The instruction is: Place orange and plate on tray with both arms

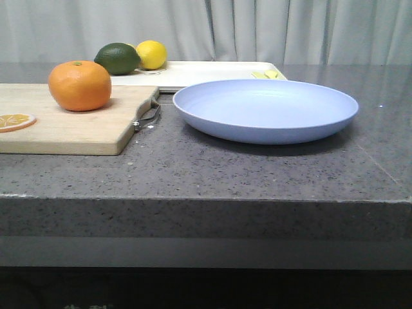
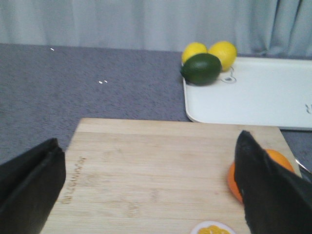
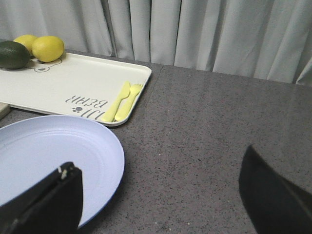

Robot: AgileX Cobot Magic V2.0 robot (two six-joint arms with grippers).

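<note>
The orange (image 1: pixel 80 85) rests on a wooden cutting board (image 1: pixel 71 122) at the left. The lavender-blue plate (image 1: pixel 265 109) lies on the counter to its right. The white tray (image 1: pixel 206 72) sits behind both. Neither gripper shows in the front view. In the left wrist view my left gripper (image 2: pixel 148 161) is open above the board (image 2: pixel 161 165), and one finger (image 2: pixel 268 190) hides part of the orange (image 2: pixel 282 160). My right gripper (image 3: pixel 158 165) is open over bare counter, with one finger (image 3: pixel 48 204) over the rim of the plate (image 3: pixel 44 151).
A dark green lime (image 1: pixel 118 58) and two lemons (image 1: pixel 152 54) sit on the tray's far left end. Yellow toy cutlery (image 3: pixel 122 101) lies on the tray's right edge. An orange slice (image 1: pixel 14 121) lies on the board, left of the orange. A curtain hangs behind the counter.
</note>
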